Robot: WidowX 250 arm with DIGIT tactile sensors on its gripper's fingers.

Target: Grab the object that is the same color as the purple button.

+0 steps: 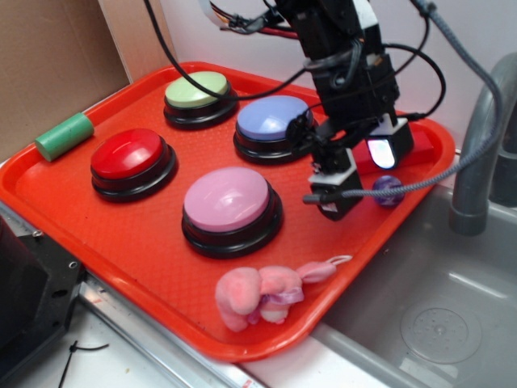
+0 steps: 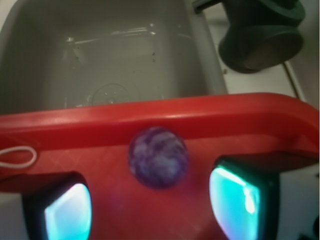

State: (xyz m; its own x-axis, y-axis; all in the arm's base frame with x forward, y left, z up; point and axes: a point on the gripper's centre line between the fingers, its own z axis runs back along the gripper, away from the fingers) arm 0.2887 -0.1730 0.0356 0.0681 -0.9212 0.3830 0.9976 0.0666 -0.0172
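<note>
We have our gripper (image 1: 365,179) spread open over the right end of the red tray (image 1: 129,242), nothing held between the glowing pads (image 2: 232,202). In the wrist view the purple marbled ball (image 2: 158,157) sits on the tray floor just ahead of the gap, close to the rim at twelve o'clock. From outside, that ball (image 1: 388,190) lies at about four o'clock from the periwinkle button (image 1: 272,121) it matches.

Our worry: the ball is round and glossy, so if one pad touches first we judge it squirts sideways, or rolls against the rim. Beyond that rim lies the grey sink (image 2: 110,55), and a hard nudge could hop the ball over. It also looks roughly centred between the pads.

On the tray we count the green button (image 1: 198,90), red button (image 1: 129,155), pink-lilac button (image 1: 229,200), a pink plush toy (image 1: 262,293), and a red block (image 1: 408,149) behind the gripper. The sink basin looks empty.
</note>
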